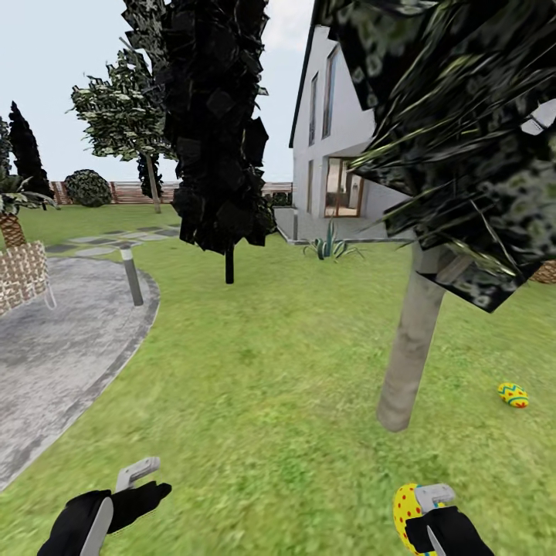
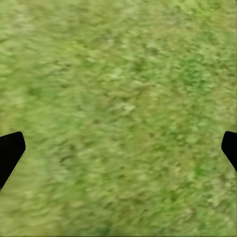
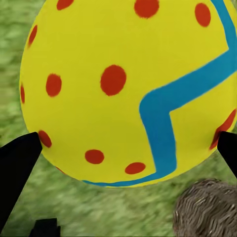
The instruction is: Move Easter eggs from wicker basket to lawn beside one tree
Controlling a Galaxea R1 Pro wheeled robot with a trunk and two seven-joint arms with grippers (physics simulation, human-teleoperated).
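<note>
The lawn [image 1: 262, 371] covers most of the ground in the head view, bordered on the left by a grey paved area [image 1: 54, 340] with a short bollard [image 1: 132, 276] at its edge. A white house [image 1: 332, 147] stands at the far end.

A tree [image 1: 409, 347] rises from the grass right of centre; its pale trunk leans slightly and its dark crown spreads across the upper right. A second dark tree [image 1: 220, 123] stands farther back, near centre.

One egg [image 1: 513, 394] lies on the grass to the right of the near trunk, close to it but apart.

Right gripper [image 1: 429, 516]: clenched on a second egg [image 1: 405, 510], at the lower right of the head view. In the right wrist view this egg [image 3: 123, 89] sits between the two dark fingertips [image 3: 17, 168], both touching its sides, above grass, with a rough brown object [image 3: 207, 210] nearby.

Left gripper [image 1: 139, 479]: fingers spread, holding nothing, over bare grass at the lower left. The left wrist view shows its fingertips [image 2: 10, 150] wide apart over grass [image 2: 118, 113].
</note>
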